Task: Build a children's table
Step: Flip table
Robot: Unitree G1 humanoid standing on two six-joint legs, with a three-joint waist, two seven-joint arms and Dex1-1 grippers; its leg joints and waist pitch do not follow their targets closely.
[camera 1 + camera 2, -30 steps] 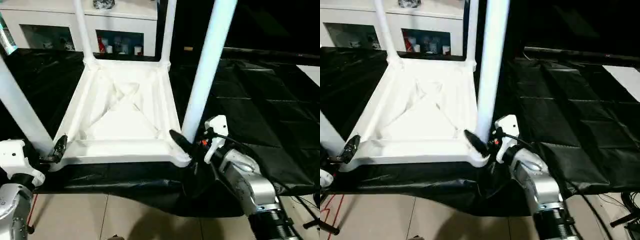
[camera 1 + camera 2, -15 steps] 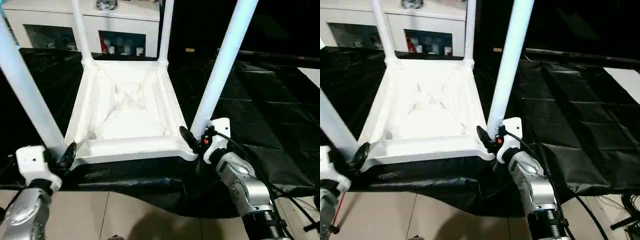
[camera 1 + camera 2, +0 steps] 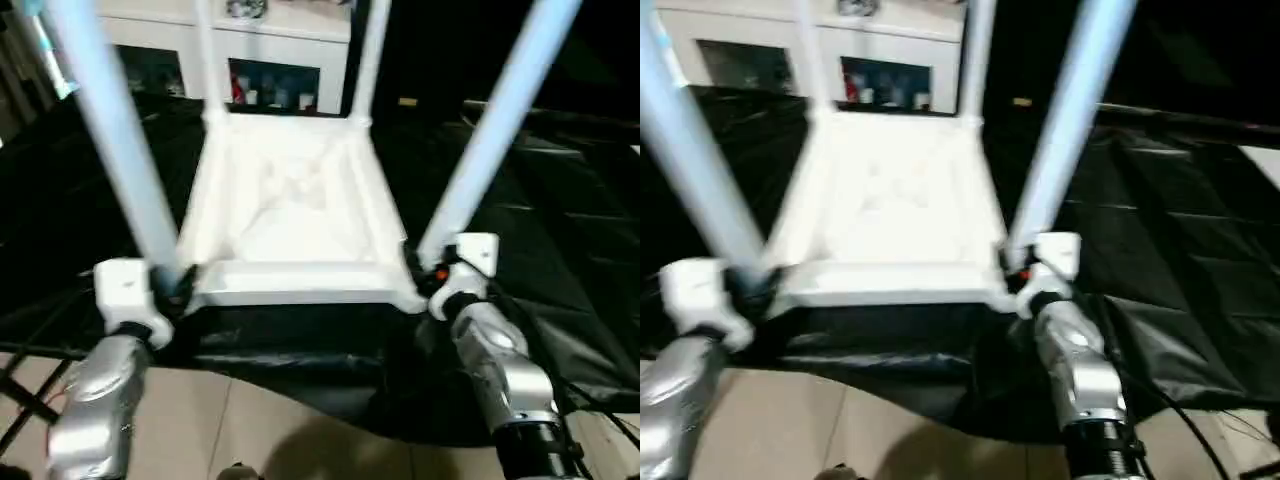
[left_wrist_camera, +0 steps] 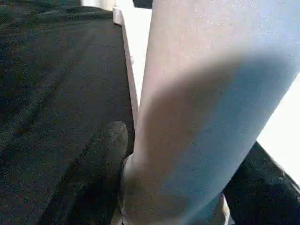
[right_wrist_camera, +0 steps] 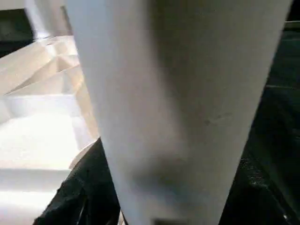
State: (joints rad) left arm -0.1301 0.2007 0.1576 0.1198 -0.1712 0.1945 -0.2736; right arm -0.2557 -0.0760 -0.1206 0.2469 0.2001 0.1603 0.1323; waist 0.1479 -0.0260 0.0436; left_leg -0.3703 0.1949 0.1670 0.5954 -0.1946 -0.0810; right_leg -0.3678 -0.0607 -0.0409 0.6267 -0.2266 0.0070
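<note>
The upside-down children's table lies on the black sheet. Both claws have closed in: left gripper and right gripper seem clenched on its near legs (ready to flip).

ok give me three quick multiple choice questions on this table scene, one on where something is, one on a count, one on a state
1. Where does the left gripper sit?
A. at the base of the near left leg
B. on the cabinet
C. on the floor tiles

2. How many legs stand in the table top?
A. two
B. three
C. four

3. How does the table lie?
A. upright on its legs
B. upside down, legs pointing up
C. on its side

Answers:
1 A, the left wrist view has a black finger beside that leg.
2 C, a leg rises from each corner.
3 B, the ribbed underside faces up on the black sheet.
</note>
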